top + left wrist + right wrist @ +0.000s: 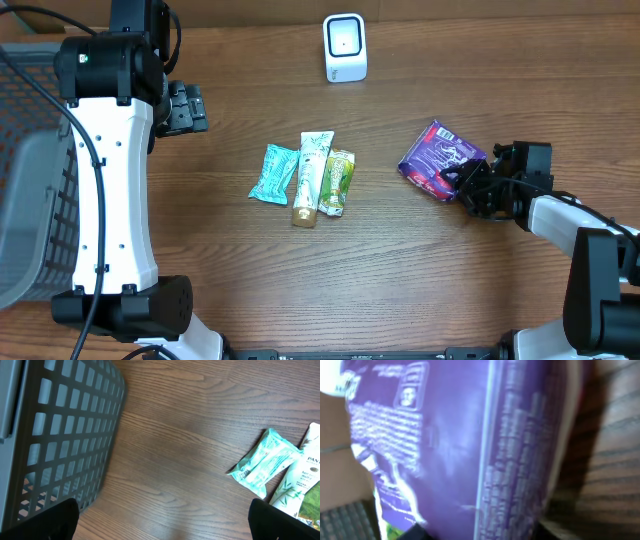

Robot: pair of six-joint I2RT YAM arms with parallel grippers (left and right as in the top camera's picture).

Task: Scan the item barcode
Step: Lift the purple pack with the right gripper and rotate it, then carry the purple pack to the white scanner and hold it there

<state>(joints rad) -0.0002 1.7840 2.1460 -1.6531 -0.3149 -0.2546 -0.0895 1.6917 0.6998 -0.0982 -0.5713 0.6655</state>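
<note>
A purple packet [438,158] lies on the wooden table at the right. My right gripper [468,185] is at its near right edge with the jaws closing on it. In the right wrist view the purple packet [455,450] fills the frame, printed text facing the camera. A barcode shows in the overhead view. The white scanner [345,47] stands at the back centre. My left gripper [190,108] hovers open at the back left with nothing between its fingers [60,520].
A teal packet [273,173], a white tube [310,178] and a green tube [337,183] lie side by side mid-table. A grey mesh basket [30,180] stands at the left edge, close beside the left arm.
</note>
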